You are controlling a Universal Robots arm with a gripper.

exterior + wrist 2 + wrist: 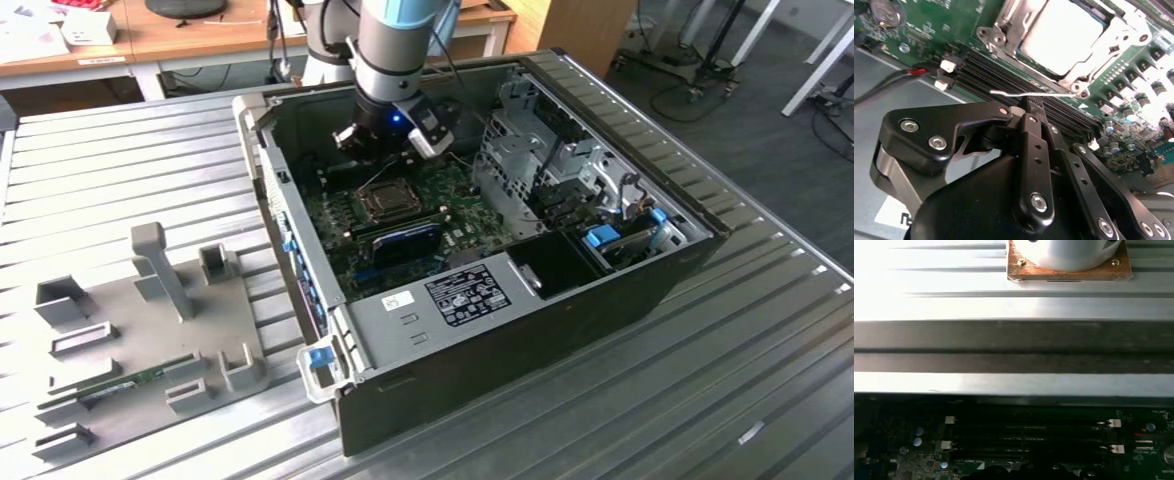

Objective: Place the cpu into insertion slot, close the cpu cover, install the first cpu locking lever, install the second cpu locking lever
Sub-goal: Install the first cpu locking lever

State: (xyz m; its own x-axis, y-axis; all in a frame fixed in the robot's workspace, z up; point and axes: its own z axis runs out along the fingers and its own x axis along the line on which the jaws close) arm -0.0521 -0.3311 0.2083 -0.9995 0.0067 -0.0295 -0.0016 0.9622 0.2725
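The cpu (pixel 1061 35) lies in the insertion slot (pixel 387 200), its silver top showing through the window of the cpu cover (pixel 1004 30), which lies down flat over it. A thin silvery locking lever (pixel 1004 93) sticks out free from the socket's corner, across the black memory slots (pixel 999 75). My gripper (pixel 1029 105) has its black fingers pressed together, and their tips sit right at this lever; I cannot tell whether they touch. In the exterior view the gripper (pixel 387 140) hangs inside the open computer case, just behind the socket.
The case wall (pixel 274 200) and a metal drive cage (pixel 547 160) hem in the board on both sides. Red and black cables (pixel 904 75) run beside the memory slots (pixel 1029 432). A grey fixture plate (pixel 147 320) lies on the ribbed table at the exterior view's left.
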